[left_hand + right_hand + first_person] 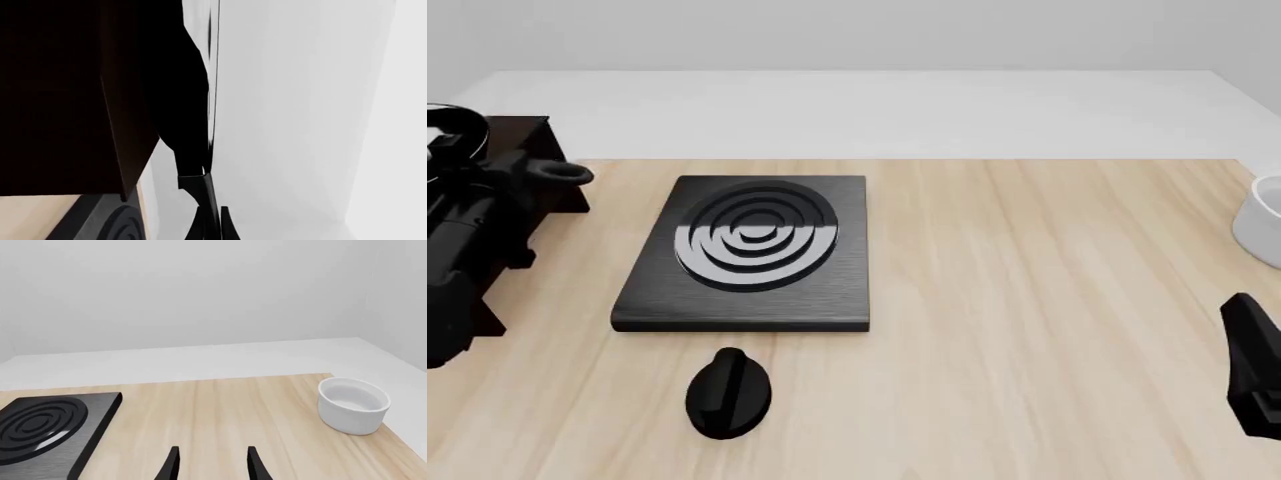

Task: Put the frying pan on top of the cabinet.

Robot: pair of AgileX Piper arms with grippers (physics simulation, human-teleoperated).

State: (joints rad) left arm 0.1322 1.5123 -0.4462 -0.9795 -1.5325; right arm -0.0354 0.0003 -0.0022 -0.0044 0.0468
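Nearest the lens sits a small black knob [727,392] on the pale wooden table [1028,300], just in front of the flat square black stove plate with concentric rings [747,255]. The work itself is at the far left. There the left arm's gripper [212,220] has its fingers drawn close together on a thin dark piece, by all appearance the handle of the round shallow black frying pan with a thin pale rim [190,100]. The pan is carried tight against the large, very dark brown wooden cabinet [541,135], with the handle's loop poking out past the cabinet's near corner in the front view.

Placement looks to be the step in hand, and it is well along. Whether the pan already bears on the flat top cannot be told, because the arm hides that spot. The next move would call for settling the pan level and wholly on the top before the fingers part, then backing away without dragging the handle.

At the lower right, the right gripper [212,467] waits with fingers spread and nothing between them (a white round bowl [353,405] stands off to its side, untouched).
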